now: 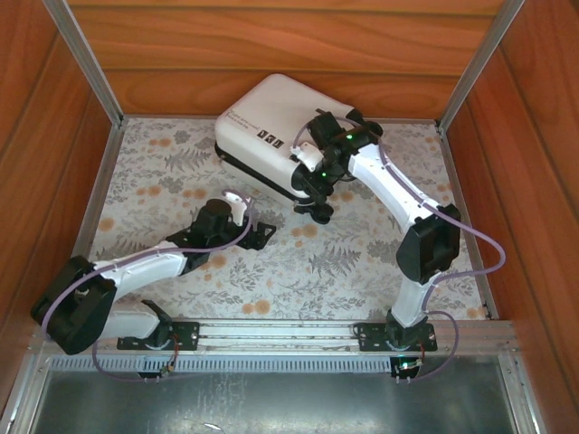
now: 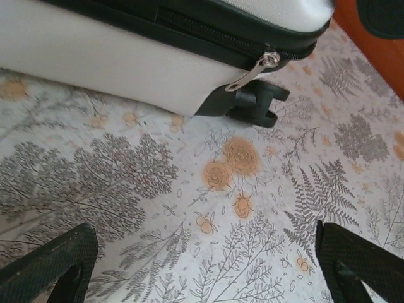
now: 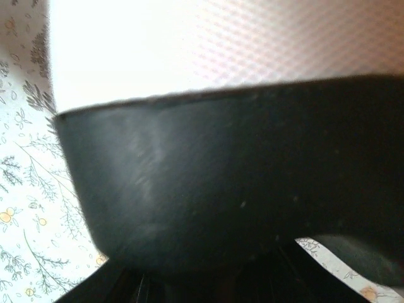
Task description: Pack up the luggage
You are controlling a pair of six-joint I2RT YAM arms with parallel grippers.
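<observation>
The luggage (image 1: 271, 127) lies shut on its side at the back of the table, a white shell with a black zip band. My right gripper (image 1: 316, 183) is at its near right corner, just above a black wheel (image 1: 317, 213). In the right wrist view a rounded black part of the luggage (image 3: 221, 189) sits between the jaws under the white shell (image 3: 221, 50), and the jaws look closed on it. My left gripper (image 2: 205, 265) stands open over bare cloth, short of the luggage (image 2: 95, 57), its zip pull (image 2: 255, 69) and a wheel (image 2: 255, 101). In the top view the left gripper (image 1: 264, 231) is in front of the luggage.
The table (image 1: 362, 271) carries a floral cloth and is boxed in by wooden walls (image 1: 271, 54) at the back and on both sides. A metal rail (image 1: 289, 330) with both arm bases runs along the near edge.
</observation>
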